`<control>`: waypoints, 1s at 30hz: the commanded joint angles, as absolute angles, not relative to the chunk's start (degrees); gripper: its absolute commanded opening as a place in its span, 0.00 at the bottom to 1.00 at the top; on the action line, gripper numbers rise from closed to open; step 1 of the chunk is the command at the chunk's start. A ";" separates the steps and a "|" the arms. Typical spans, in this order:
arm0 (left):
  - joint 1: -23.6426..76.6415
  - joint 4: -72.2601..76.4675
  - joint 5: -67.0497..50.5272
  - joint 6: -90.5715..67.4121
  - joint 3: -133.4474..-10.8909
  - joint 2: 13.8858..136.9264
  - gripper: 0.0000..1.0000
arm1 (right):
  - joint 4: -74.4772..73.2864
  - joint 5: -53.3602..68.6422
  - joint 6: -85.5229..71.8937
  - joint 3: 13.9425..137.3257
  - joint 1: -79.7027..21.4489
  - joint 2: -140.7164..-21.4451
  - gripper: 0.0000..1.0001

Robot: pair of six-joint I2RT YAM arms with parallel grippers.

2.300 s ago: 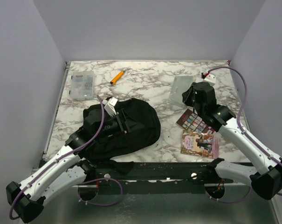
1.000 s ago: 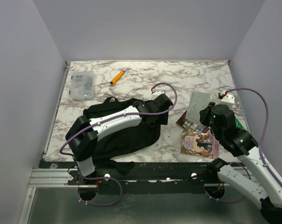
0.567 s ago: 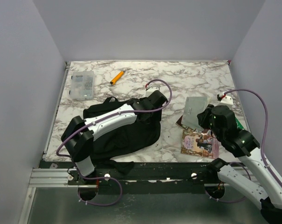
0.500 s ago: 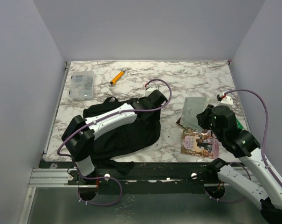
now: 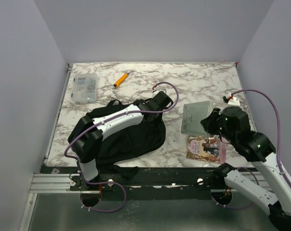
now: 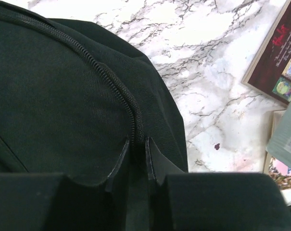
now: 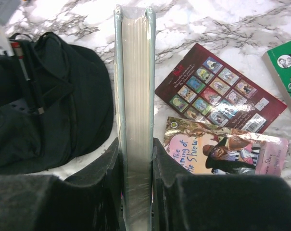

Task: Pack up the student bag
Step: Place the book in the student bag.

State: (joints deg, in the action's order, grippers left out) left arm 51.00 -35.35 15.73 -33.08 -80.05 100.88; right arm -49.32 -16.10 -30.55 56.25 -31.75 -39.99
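**Zip pinched, book waiting**

The student bag (image 5: 138, 139) lies flat at the tabletop's (image 5: 150, 79) near left. The left jaws are pinched nearly shut on its zipper (image 6: 109, 77) at the bag's right edge, probably to work the seam open. The right jaws clamp a grey book (image 7: 134, 86) across its covers, just right of the bag, ready, I'd judge, to go in.

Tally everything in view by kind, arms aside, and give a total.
Backpack: 1
Books: 4, namely grey book, maroon book, pink book, green book
Clear box: 1
Orange pen: 1
Total: 7
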 commanded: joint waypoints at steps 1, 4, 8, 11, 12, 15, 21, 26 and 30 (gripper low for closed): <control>50.63 -33.20 11.03 -32.75 -80.56 101.50 0.13 | -46.41 -9.68 -30.41 61.08 -31.68 -38.52 0.00; 50.46 -33.22 11.49 -31.77 -79.41 98.57 0.00 | -47.73 -6.39 -30.29 61.78 -31.73 -39.20 0.00; 49.43 -32.20 11.55 -31.08 -76.27 91.22 0.00 | -48.17 -1.07 -31.24 62.65 -31.73 -38.26 0.00; 48.79 -31.22 10.19 -30.06 -74.12 85.84 0.00 | -47.59 3.96 -32.93 62.52 -31.73 -36.80 0.00; 48.70 -30.89 9.54 -29.45 -73.22 83.98 0.00 | -47.47 5.58 -33.70 62.57 -31.73 -36.61 0.00; 48.58 -29.77 8.30 -27.88 -70.43 78.71 0.00 | -47.76 9.38 -35.44 62.53 -31.76 -36.99 0.00; 48.17 -27.90 9.18 -24.35 -64.75 68.27 0.00 | -46.13 15.62 -38.81 62.63 -31.75 -37.20 0.00; 47.85 -25.44 10.74 -21.06 -60.31 60.34 0.00 | -45.48 21.92 -41.24 62.64 -31.73 -39.05 0.01; 47.47 -24.72 10.99 -18.44 -58.65 56.67 0.00 | -42.14 26.71 -45.04 59.50 -31.75 -39.73 0.01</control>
State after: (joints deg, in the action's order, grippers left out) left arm 47.97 -29.80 10.50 -22.83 -59.51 61.23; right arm -51.75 17.37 -39.72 59.83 -31.75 -40.03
